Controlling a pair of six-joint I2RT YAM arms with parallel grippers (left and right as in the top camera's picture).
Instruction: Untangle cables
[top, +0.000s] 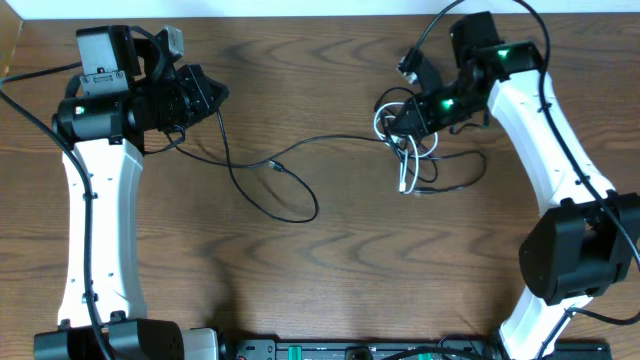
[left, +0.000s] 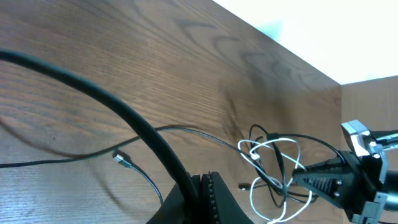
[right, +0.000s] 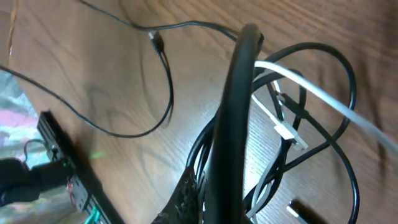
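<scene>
Left arm: base at the near-left edge of the table, white link running straight toward the far side, wrist bent hard right. Left gripper aimed across toward the middle, up off the wood. Tips pressed together, pinched on a black cable. In the wrist view it sweeps out of the closed tips and away across the frame.

Mid-table: thin black loop lying flat, ending in a small plug. Another thin black run heading right from there into the tangle. Can't tell which of the two runs is the pinched one.

Tangle: far-right part of the table, black loops with the white cable threaded through. White coils bunched near the top, one white end trailing toward the near side.

Right arm: base at near-right, white link leaning toward the far edge, wrist folded back left and down, green lights on. Right gripper held up over the tangle's far-left edge, tips closed and clamped on a black strand rising out of them in the wrist view. Other loops on the wood below.
</scene>
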